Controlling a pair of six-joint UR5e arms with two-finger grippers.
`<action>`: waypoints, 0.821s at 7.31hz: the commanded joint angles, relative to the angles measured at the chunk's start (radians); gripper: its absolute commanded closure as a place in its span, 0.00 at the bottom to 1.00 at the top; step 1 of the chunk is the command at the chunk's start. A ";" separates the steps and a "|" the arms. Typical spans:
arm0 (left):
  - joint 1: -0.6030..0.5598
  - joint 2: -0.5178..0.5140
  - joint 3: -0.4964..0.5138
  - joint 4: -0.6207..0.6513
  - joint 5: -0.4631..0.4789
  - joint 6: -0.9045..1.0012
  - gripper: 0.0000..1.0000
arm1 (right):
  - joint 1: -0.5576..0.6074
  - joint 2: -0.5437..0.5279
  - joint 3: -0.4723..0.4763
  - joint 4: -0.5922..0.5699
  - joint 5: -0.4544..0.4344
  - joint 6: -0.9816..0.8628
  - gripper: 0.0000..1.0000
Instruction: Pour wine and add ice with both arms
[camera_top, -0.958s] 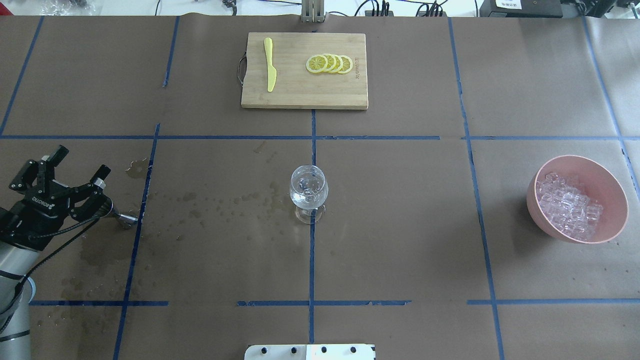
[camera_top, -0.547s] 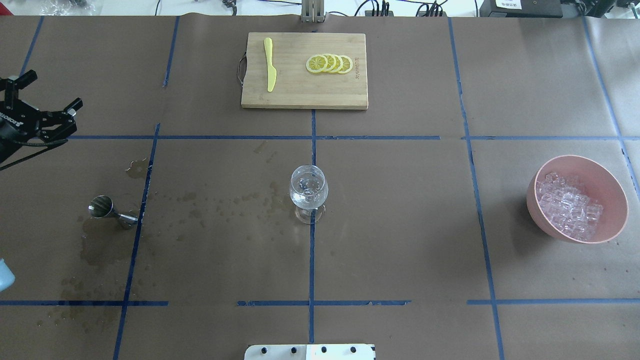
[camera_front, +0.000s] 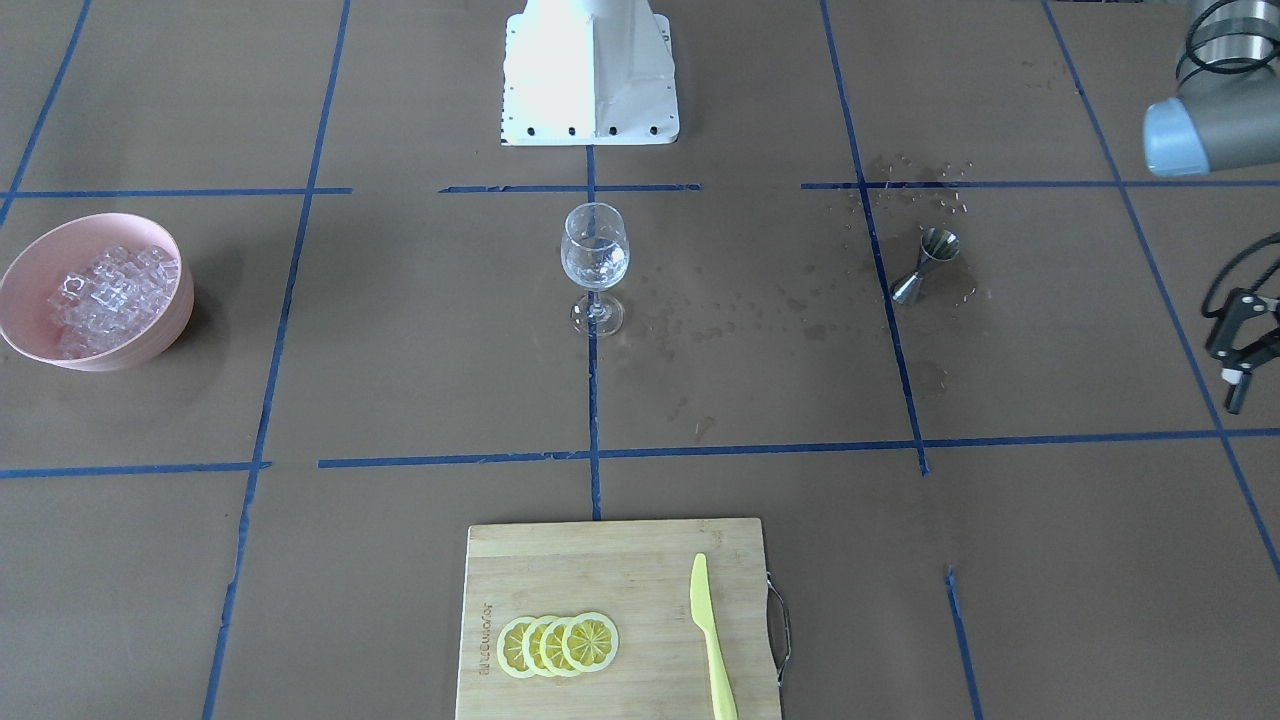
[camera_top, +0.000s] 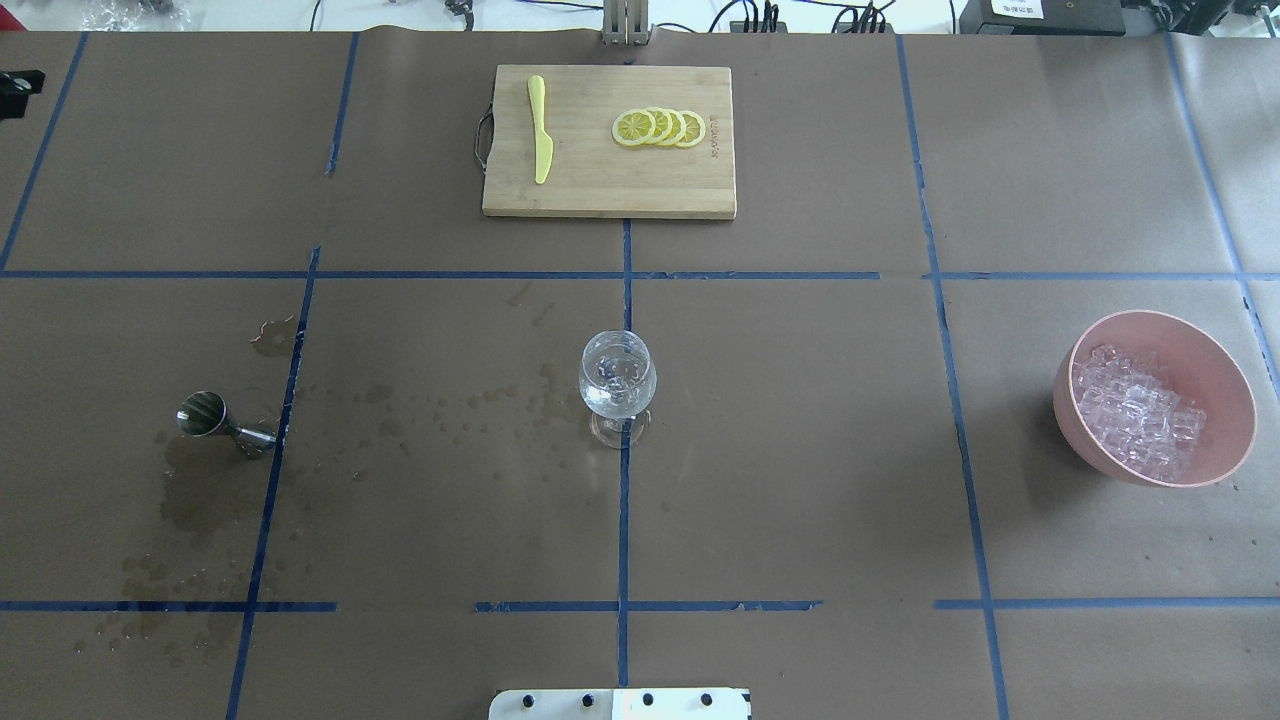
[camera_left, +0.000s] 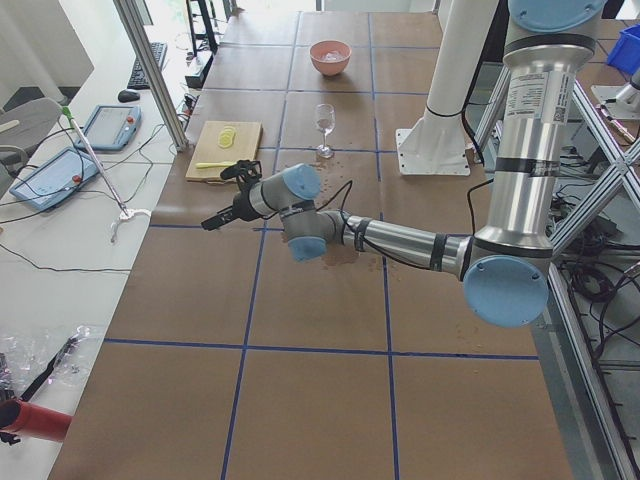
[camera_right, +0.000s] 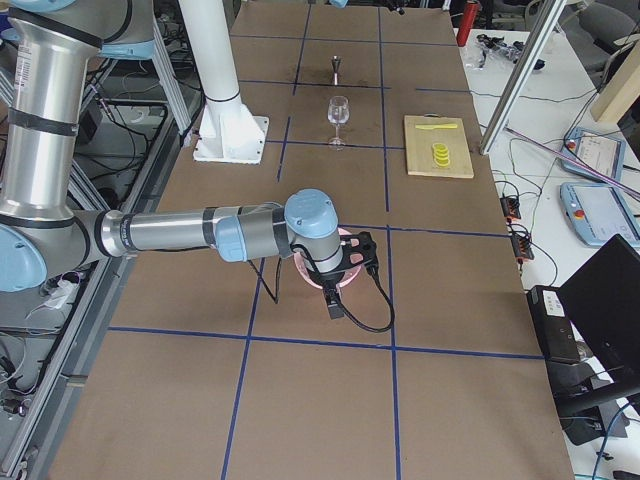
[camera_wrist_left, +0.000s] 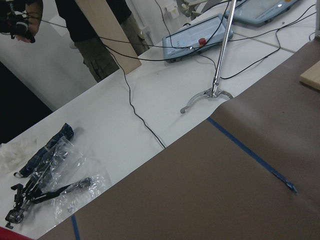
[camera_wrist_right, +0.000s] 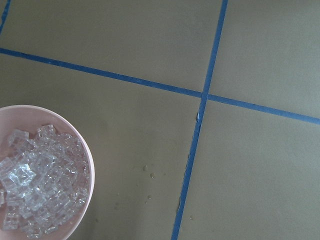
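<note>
Got the wine glass (camera_top: 617, 378) standing upright dead centre on the brown table (camera_top: 800, 450), right on a blue tape line (camera_top: 623, 520). Can just about make out the wine (camera_front: 595, 268) sitting low in its bowl, maybe with a couple of clear cubes mixed in, hard to say through the glare. Spotting the ice (camera_top: 1140, 410) heaped in the pink bowl (camera_top: 1228, 395) way over on the robot's right side. Seeing the right gripper (camera_right: 347, 275) hanging just over that bowl in the side view, fingers spread. Catching the left gripper (camera_front: 1240, 350) out over the table on the robot's left, well away from everything, fingers spread and holding nothing. Also seeing a steel jigger (camera_top: 215, 420) upright on that left side, well apart from the glass, with damp splotches (camera_top: 190, 500) on the paper around it. Finding a wooden cutting board (camera_top: 600, 190) at the far end, carrying four overlapping lemon slices (camera_top: 660, 128) and a yellow knife (camera_top: 540, 130), apart from each other.
</note>
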 joint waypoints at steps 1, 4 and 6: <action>-0.160 0.000 0.010 0.186 -0.115 0.206 0.00 | 0.000 -0.005 0.001 0.003 0.000 -0.003 0.00; -0.219 -0.035 0.008 0.749 -0.123 0.305 0.00 | 0.000 -0.008 0.001 0.003 0.002 -0.001 0.00; -0.309 0.038 0.003 0.889 -0.330 0.383 0.00 | 0.000 -0.008 0.003 0.003 0.002 0.002 0.00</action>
